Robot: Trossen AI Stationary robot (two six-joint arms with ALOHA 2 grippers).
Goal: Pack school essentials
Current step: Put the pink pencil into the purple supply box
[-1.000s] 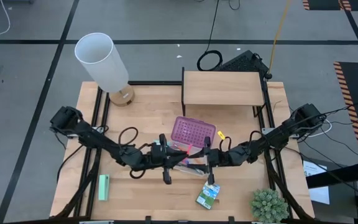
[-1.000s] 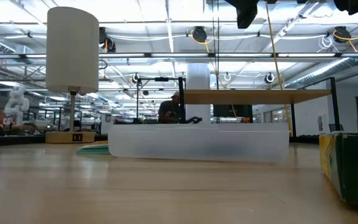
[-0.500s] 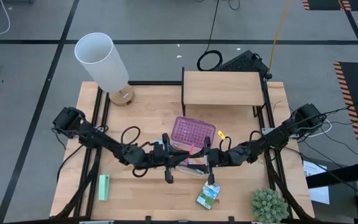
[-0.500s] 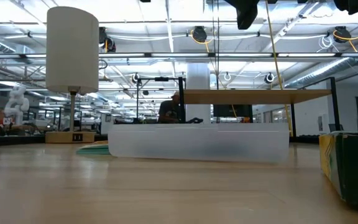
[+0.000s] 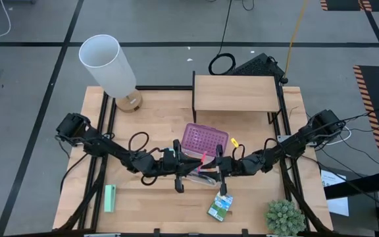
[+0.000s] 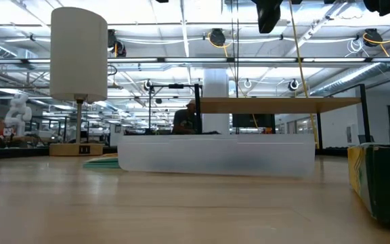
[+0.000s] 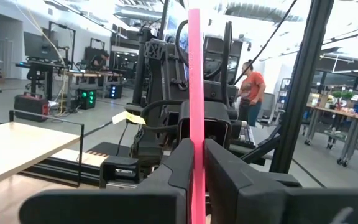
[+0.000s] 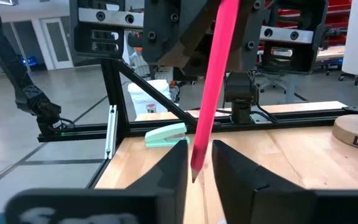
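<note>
1. Since a second ago the left arm has barely moved; the left gripper [image 5: 191, 168] still sits close to the right gripper [image 5: 210, 166], the two meeting just near of the clear plastic case with purple lid [image 5: 204, 139].
2. The red pencil [image 5: 201, 162] is between them. In the left wrist view the left fingers [image 7: 178, 163] are closed on the pencil [image 7: 196, 93], which stands upright out of them.
3. In the right wrist view the pencil's tip [image 8: 214, 81] hangs between the right fingers [image 8: 174, 165], which stand slightly apart beside it; whether they touch it I cannot tell.
4. The right arm has not shifted over the last second.
5. Other stationery lies under the grippers, mostly hidden by them.
6. The green-yellow crayon box [image 5: 220, 207] lies near of the right gripper, close to the bench's near edge, and fills the right edge of the low view [image 6: 382, 181].
7. The tiny yellow piece [image 5: 234, 141] is a tag on the right arm's cable.
8. The mint-green stapler lies at the near left.
9. A white lamp [image 5: 109, 66] stands at the far left, a wooden shelf [image 5: 235, 93] at the far middle, a small green plant [image 5: 284, 216] at the near right corner.
</note>
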